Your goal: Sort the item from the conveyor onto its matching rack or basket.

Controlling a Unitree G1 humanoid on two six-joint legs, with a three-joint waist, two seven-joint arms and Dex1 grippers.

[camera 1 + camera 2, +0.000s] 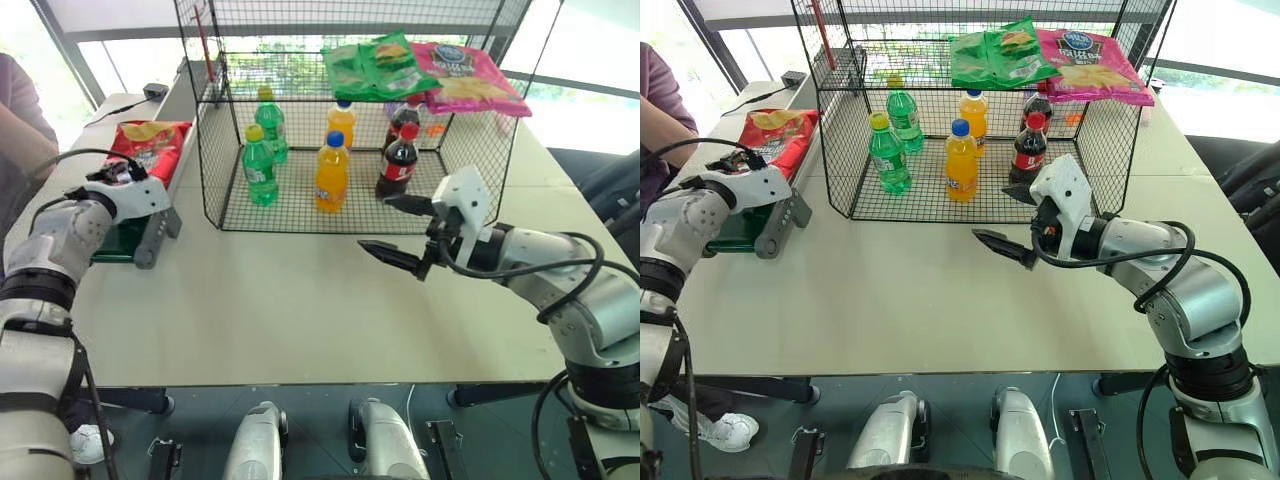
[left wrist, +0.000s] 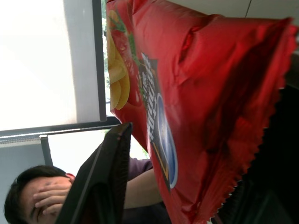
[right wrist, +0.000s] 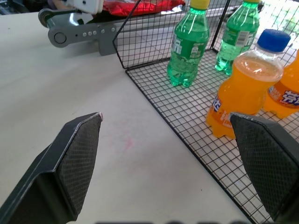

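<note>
The red chip bag (image 1: 150, 145) lies on the dark green conveyor (image 1: 148, 238) at the table's left edge. My left gripper (image 1: 125, 172) is at the bag's near end and closing on it. In the left wrist view the bag (image 2: 201, 93) sits between the two black fingers (image 2: 103, 177), and one fingertip meets its printed face. The black wire-mesh rack (image 1: 213, 150) stands at the back of the table. My right gripper (image 1: 375, 225) hovers open and empty above the table, in front of the rack's right half.
Two green chip bags (image 1: 375, 65) and a pink chip bag (image 1: 470, 75) lie on the rack's top shelf. Green bottles (image 1: 258, 165), orange bottles (image 1: 331, 172) and cola bottles (image 1: 398, 160) stand inside. A person (image 1: 20, 130) sits at the far left.
</note>
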